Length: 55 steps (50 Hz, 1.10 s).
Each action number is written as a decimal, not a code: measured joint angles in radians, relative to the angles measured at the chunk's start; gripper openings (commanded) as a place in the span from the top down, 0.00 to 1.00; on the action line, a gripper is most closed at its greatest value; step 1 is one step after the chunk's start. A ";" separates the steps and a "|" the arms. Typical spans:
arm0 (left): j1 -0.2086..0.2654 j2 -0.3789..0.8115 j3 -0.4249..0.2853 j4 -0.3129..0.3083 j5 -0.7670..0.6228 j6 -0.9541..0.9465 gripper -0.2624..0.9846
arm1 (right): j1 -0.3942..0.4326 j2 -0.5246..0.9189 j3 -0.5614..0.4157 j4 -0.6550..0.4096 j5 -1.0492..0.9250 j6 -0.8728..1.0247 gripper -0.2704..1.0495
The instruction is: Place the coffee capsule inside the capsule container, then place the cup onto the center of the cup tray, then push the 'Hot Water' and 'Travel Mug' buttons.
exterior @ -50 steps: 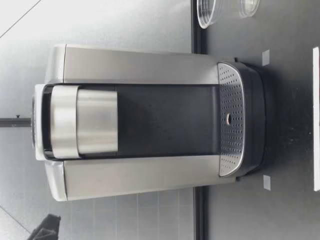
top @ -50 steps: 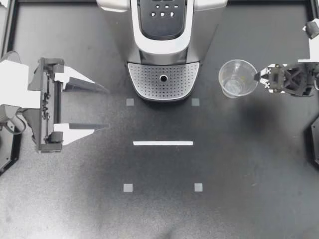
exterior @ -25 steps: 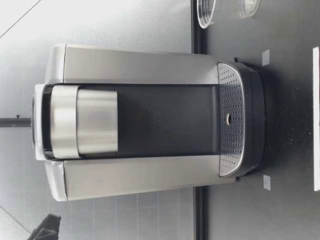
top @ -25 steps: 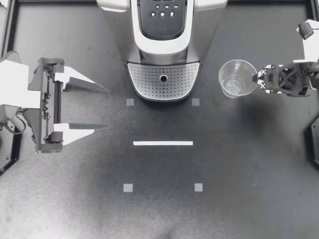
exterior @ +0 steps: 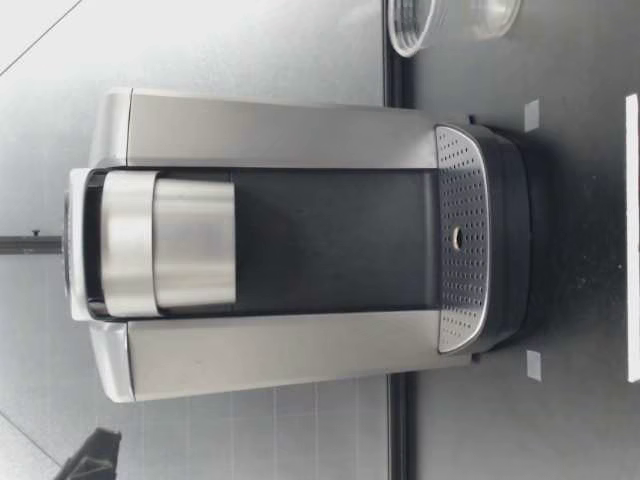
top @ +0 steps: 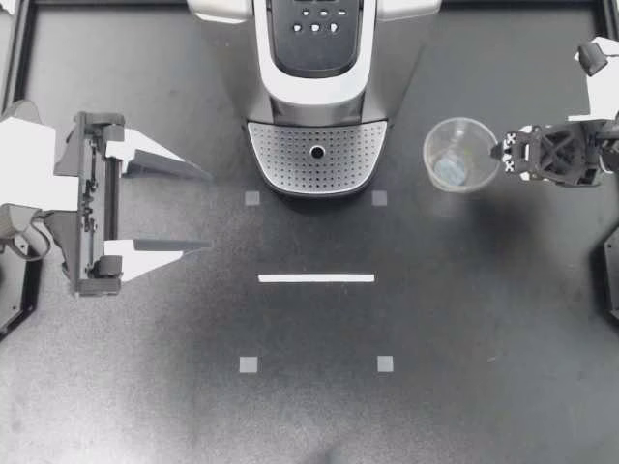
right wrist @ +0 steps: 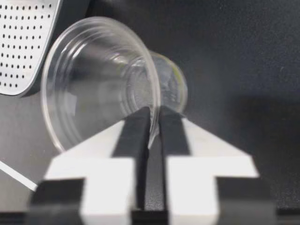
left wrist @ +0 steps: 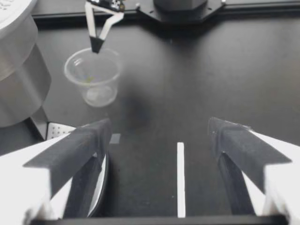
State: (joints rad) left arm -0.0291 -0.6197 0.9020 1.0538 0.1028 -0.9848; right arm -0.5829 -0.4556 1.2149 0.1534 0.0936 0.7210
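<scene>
Top: right end effector (top: pixel 498 152) pinches the cup (top: pixel 455 159) by its rim, just beside the cup tray (top: pixel 317 159). The cup has barely shifted since a moment ago. Left end effector (top: pixel 206 211) unmoved, gaping wide.

Low: cup edges beside the coffee maker (exterior: pixel 300 245).

Left wrist: jaws wide over the desk (left wrist: pixel 187 93).

Right wrist: jaws narrow, clamping the tilted cup's rim.

Black table (top: pixel 484 387) (coffee machine (top: pixel 317 87), white strip (top: pixel 316 278))

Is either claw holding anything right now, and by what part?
My right claw pinches the clear cup by its rim; my left claw holds nothing.
</scene>
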 measured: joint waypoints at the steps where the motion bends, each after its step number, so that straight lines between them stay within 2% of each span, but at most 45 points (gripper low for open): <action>1: 0.000 0.000 0.000 0.002 -0.002 0.002 0.18 | 0.000 0.000 -0.002 0.000 0.000 0.000 0.76; 6: 0.000 0.000 0.000 0.002 0.000 0.011 0.18 | 0.009 -0.005 -0.008 0.003 0.000 0.005 0.79; 30: 0.000 -0.002 0.002 0.000 -0.002 0.018 0.18 | 0.190 0.064 -0.143 0.040 -0.112 0.152 0.79; 44: 0.000 -0.015 0.028 0.000 -0.002 0.018 0.18 | 0.206 0.210 -0.213 0.040 -0.252 0.221 0.79; 55: 0.000 -0.054 0.040 0.002 -0.002 0.018 0.18 | 0.209 0.301 -0.282 0.040 -0.279 0.227 0.79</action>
State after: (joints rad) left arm -0.0291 -0.6734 0.9419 1.0554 0.1012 -0.9664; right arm -0.3743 -0.1549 0.9327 0.1933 -0.1856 0.9480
